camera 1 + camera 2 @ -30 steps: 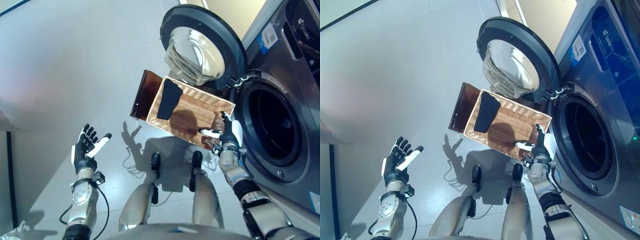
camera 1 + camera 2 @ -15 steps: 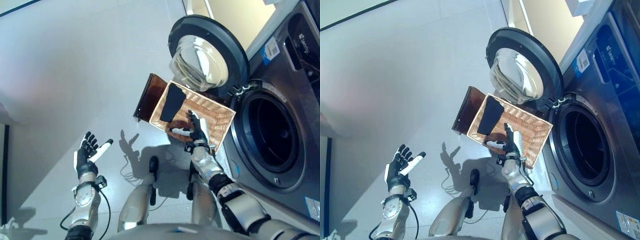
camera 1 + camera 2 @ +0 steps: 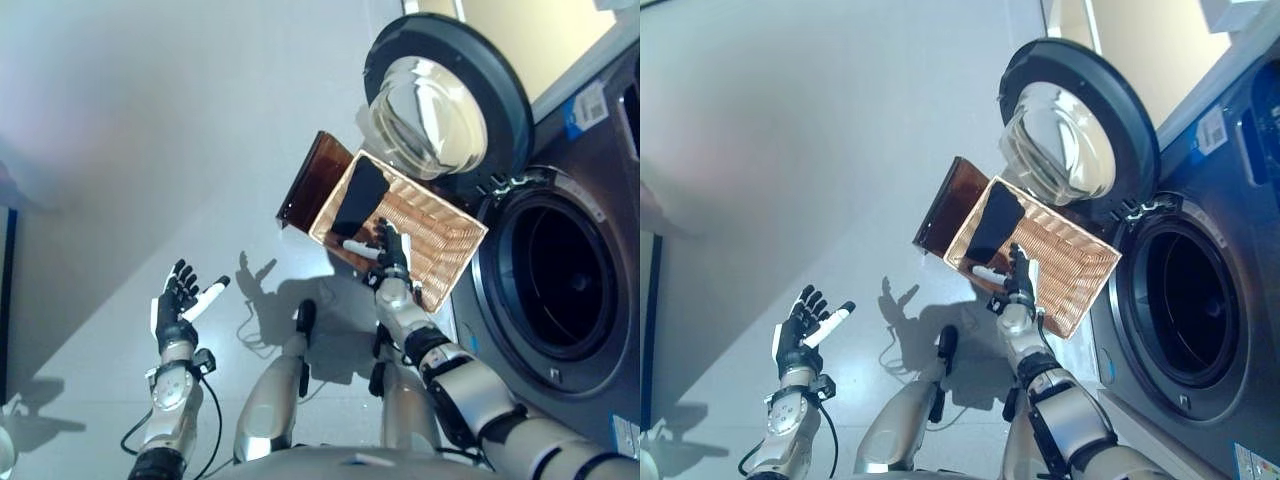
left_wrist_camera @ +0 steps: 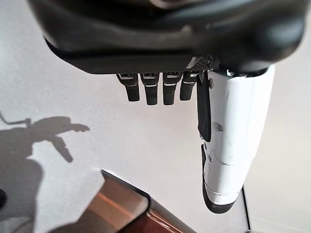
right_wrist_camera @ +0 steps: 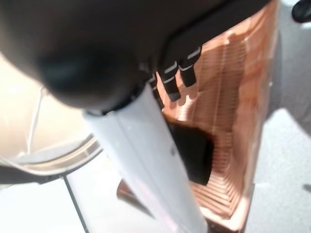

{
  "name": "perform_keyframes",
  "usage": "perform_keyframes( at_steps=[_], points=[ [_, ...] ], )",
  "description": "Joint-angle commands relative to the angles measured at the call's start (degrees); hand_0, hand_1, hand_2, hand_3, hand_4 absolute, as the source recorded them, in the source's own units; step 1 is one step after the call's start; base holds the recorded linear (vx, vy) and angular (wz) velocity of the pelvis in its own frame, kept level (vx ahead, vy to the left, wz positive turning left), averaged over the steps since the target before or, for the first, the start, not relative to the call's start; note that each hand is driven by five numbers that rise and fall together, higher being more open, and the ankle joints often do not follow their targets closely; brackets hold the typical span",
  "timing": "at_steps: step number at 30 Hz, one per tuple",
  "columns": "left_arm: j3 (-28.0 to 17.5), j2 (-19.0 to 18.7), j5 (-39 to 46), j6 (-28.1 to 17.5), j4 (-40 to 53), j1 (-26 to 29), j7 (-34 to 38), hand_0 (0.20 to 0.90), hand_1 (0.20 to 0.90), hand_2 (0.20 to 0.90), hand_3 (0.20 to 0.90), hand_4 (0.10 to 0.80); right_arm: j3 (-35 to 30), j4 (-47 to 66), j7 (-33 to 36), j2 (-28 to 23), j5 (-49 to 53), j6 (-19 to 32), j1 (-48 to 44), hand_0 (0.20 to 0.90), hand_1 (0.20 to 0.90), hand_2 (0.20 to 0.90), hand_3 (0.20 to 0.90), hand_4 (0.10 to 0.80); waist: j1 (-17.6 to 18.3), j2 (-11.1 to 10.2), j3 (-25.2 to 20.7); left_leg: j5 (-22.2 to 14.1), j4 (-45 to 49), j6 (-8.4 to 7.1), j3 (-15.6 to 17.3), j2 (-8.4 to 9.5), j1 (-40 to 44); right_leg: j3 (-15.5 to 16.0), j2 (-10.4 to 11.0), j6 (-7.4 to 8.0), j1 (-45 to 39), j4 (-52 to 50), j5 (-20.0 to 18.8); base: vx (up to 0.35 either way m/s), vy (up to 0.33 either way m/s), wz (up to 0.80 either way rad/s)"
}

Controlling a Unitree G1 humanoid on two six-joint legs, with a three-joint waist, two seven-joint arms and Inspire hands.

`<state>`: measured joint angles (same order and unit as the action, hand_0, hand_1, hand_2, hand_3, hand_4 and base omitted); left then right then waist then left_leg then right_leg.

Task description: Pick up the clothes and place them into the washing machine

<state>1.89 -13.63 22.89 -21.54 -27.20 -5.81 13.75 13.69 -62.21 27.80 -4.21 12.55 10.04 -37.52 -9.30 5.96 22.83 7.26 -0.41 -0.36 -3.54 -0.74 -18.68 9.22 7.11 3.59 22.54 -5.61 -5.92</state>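
A dark garment (image 3: 361, 197) lies at the far end of the shallow wicker basket (image 3: 440, 225), which rests on a low dark brown box (image 3: 306, 182) beside the washing machine (image 3: 575, 260). The machine's round door (image 3: 447, 95) stands open and its drum (image 3: 558, 275) is dark. My right hand (image 3: 388, 250) is open over the basket's near rim, fingers straight, a little short of the garment; the garment also shows in the right wrist view (image 5: 194, 150). My left hand (image 3: 180, 305) is open and empty over the floor at the lower left.
The open door hangs just beyond the basket. Pale grey floor (image 3: 150, 130) spreads to the left. A corner of the brown box shows in the left wrist view (image 4: 121, 206).
The camera has shifted. My right hand has moved from the basket's end near the drum across the basket toward the dark garment. The left hand has moved a little.
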Motion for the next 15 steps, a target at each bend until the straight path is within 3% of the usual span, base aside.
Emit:
perform_keyframes(
  at_steps=[1, 15],
  points=[
    [-0.36, -6.81, -0.21, -3.48, 7.22, -1.23, 0.97, 0.900, 0.900, 0.900, 0.900, 0.800, -2.02, 0.81, 2.74, 2.65, 1.84, 4.15, -4.07, 0.900, 0.900, 0.900, 0.900, 0.800, -2.43, -0.24, -1.16, -4.03, 6.01, -0.62, 1.01, 3.78, -5.90, 0.40, 3.53, 2.73, -0.10, 0.82, 0.15, -0.037, 0.030, 0.11],
    [-0.05, -8.56, -0.54, -3.64, 9.13, -1.94, 2.01, 0.900, 0.900, 0.900, 0.900, 0.800, -6.70, 0.68, 7.26, 2.48, 4.06, 5.28, -7.65, 0.900, 0.900, 0.900, 0.900, 0.800, -4.00, -0.02, 0.50, -3.45, 6.63, -0.46, 0.09, 4.51, -8.98, 2.12, 4.32, 2.99, 1.35, 0.90, -0.30, -0.018, 0.016, 0.10]
  ],
)
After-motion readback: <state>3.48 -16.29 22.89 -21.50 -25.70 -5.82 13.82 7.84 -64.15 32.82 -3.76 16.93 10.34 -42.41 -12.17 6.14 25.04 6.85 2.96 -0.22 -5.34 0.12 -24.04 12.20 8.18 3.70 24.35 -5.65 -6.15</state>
